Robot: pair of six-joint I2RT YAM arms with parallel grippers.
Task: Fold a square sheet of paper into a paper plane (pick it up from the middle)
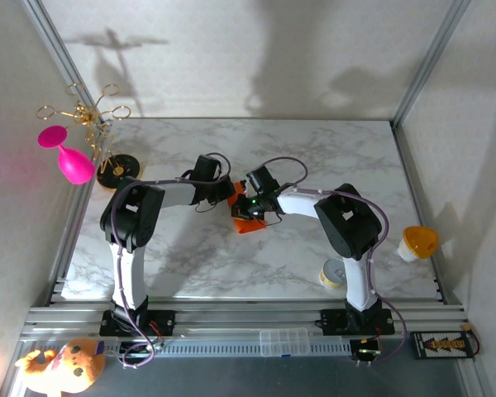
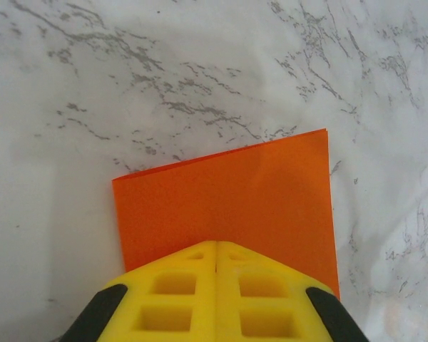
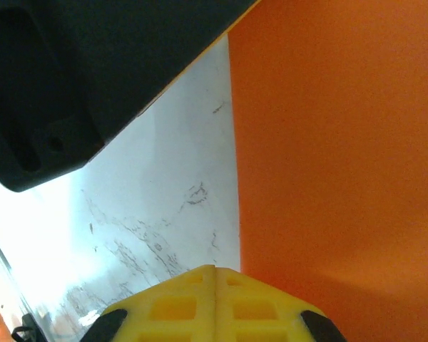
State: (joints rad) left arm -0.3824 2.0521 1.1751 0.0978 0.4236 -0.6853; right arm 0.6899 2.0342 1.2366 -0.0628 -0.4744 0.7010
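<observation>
The sheet of paper [image 1: 248, 223] is bright orange and lies folded into a rectangle on the marble table, mid-table between both grippers. In the left wrist view the paper [image 2: 228, 192] lies flat, with a doubled edge along its far side. My left gripper [image 2: 215, 244] is shut, its yellow fingertips together over the paper's near part, and no paper shows between them. In the right wrist view the paper [image 3: 335, 157] covers the right half. My right gripper [image 3: 214, 268] is shut too, its tips at the paper's left edge. From above, both grippers [image 1: 227, 194] [image 1: 255, 207] meet over the paper and hide most of it.
A pink goblet [image 1: 66, 157] and a gold wire stand [image 1: 91, 112] on a black base [image 1: 118, 171] sit at the far left. An orange-yellow cup [image 1: 417, 241] lies at the right edge, a small yellow can [image 1: 334, 275] near the right arm's base. The left arm's dark body [image 3: 78, 78] hangs just above the right gripper.
</observation>
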